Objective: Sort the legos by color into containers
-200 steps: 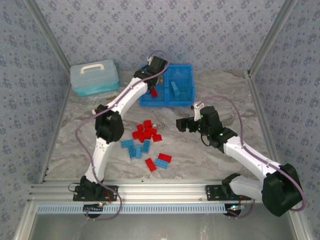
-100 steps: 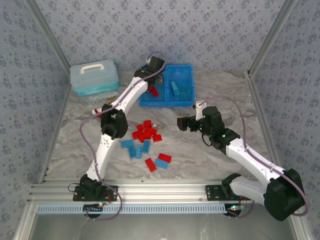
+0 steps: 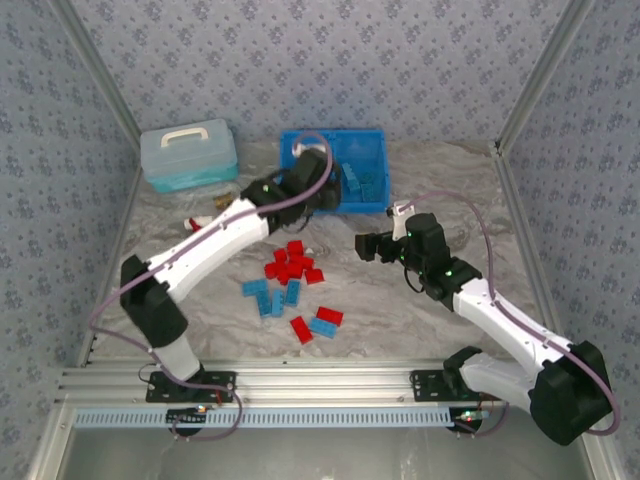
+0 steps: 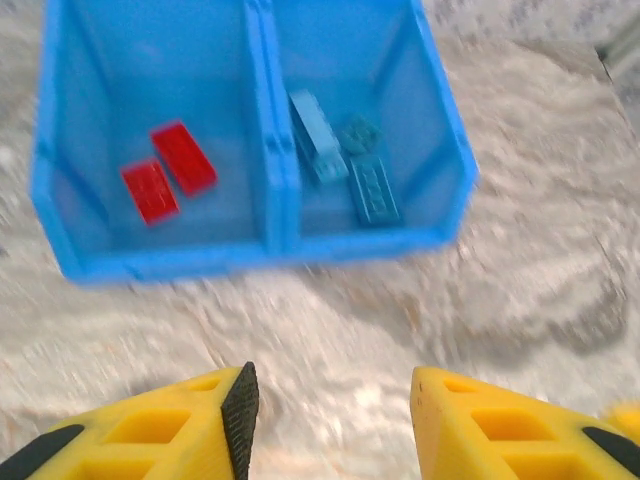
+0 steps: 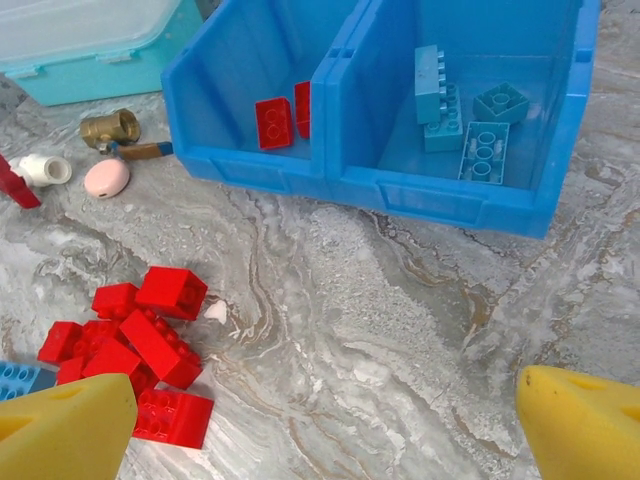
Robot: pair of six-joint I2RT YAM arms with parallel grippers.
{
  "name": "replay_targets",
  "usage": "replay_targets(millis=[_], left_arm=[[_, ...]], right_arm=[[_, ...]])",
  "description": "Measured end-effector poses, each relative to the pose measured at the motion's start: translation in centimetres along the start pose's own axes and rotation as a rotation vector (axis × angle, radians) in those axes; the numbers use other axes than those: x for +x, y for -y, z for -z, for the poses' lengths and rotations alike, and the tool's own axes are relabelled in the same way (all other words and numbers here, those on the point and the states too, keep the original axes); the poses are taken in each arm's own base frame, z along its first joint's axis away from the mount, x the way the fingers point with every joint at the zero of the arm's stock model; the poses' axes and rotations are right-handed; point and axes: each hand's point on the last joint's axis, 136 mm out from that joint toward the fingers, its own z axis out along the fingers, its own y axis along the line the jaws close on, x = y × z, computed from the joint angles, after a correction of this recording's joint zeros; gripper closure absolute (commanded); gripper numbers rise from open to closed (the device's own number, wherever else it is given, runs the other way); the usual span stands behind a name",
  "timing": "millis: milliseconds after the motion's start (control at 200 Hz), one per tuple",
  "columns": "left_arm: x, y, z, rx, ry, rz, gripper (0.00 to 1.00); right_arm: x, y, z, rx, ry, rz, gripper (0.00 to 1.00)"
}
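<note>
The left gripper (image 4: 330,405) hung open and empty above the table (image 4: 520,250), just short of the blue bin (image 4: 250,262). The bin's left compartment held two red legos (image 4: 168,172), and its right compartment held four light-blue legos (image 4: 340,165). The right gripper (image 5: 325,425) stood wide open, gripping nothing, facing the bin across bare table. A loose red pile (image 5: 140,340) lay close beside it. Further loose light-blue legos (image 3: 272,296) lay nearer the arm bases, well apart from both grippers.
</note>
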Motion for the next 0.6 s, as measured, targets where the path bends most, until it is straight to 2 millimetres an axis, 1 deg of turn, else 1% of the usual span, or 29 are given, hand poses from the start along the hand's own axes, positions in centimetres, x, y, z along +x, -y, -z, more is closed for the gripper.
replay_targets(millis=[30,35,60,75,90,95,110,120,135,160,165,215,265,270,295,360,490,600], left_arm=[[1.4,0.1,0.0,-0.005,-0.018,0.007,0.52],[1.9,0.1,0.0,-0.007,-0.026,0.008,0.52],[3.1,0.0,-0.2,-0.018,-0.041,0.015,0.52],[4.1,-0.1,-0.5,-0.027,-0.059,0.019,0.51],[4.6,-0.1,-0.6,-0.032,-0.065,0.022,0.51],[5.2,-0.3,-0.8,-0.04,-0.075,0.026,0.51],[6.1,-0.5,-1.1,-0.05,-0.091,0.026,0.51],[7.1,-0.7,-1.4,-0.063,-0.108,0.031,0.51],[7.7,-0.8,-1.6,-0.071,-0.118,0.031,0.5],[9.5,-1.4,-2.1,-0.097,-0.148,0.043,0.49],[9.5,-1.4,-2.1,-0.097,-0.148,0.043,0.49],[12.6,-2.4,-3.1,-0.144,-0.202,0.056,0.46],[14.6,-3.1,-3.8,-0.18,-0.237,0.07,0.45],[15.1,-3.3,-4.0,-0.19,-0.246,0.07,0.45],[15.9,-3.6,-4.4,-0.208,-0.261,0.073,0.44],[17.5,-4.3,-5.4,-0.253,-0.288,0.08,0.42],[18.6,-5.2,-6.8,-0.306,-0.296,0.105,0.31],[19.5,-6.1,-7.8,-0.348,-0.305,0.115,0.31]], right_arm=[[-0.1,0.0,0.0,0.002,0.003,0.0,0.0],[-0.1,0.0,0.0,0.003,0.003,0.0,0.0],[-0.1,0.1,0.1,0.005,0.005,0.0,0.0],[-0.1,0.1,0.1,0.007,0.006,0.0,0.0],[-0.2,0.1,0.1,0.009,0.007,0.0,0.0],[-0.2,0.1,0.1,0.009,0.007,0.0,0.0],[-0.2,0.2,0.1,0.01,0.008,0.0,0.0],[-0.2,0.2,0.2,0.011,0.01,0.0,0.0],[-0.3,0.2,0.2,0.014,0.012,0.0,0.0],[-0.3,0.3,0.2,0.017,0.014,0.0,0.0],[-0.3,0.3,0.2,0.018,0.014,0.0,0.0],[-0.4,0.4,0.3,0.024,0.019,0.0,0.0],[-0.4,0.5,0.3,0.03,0.021,0.0,0.0],[-0.4,0.5,0.3,0.031,0.021,0.0,0.0],[-0.4,0.5,0.3,0.032,0.021,0.0,0.0],[-0.4,0.6,0.3,0.035,0.02,0.0,0.0],[-0.4,0.7,0.3,0.043,0.021,0.0,0.0],[-0.3,0.7,0.3,0.043,0.02,0.0,0.0]])
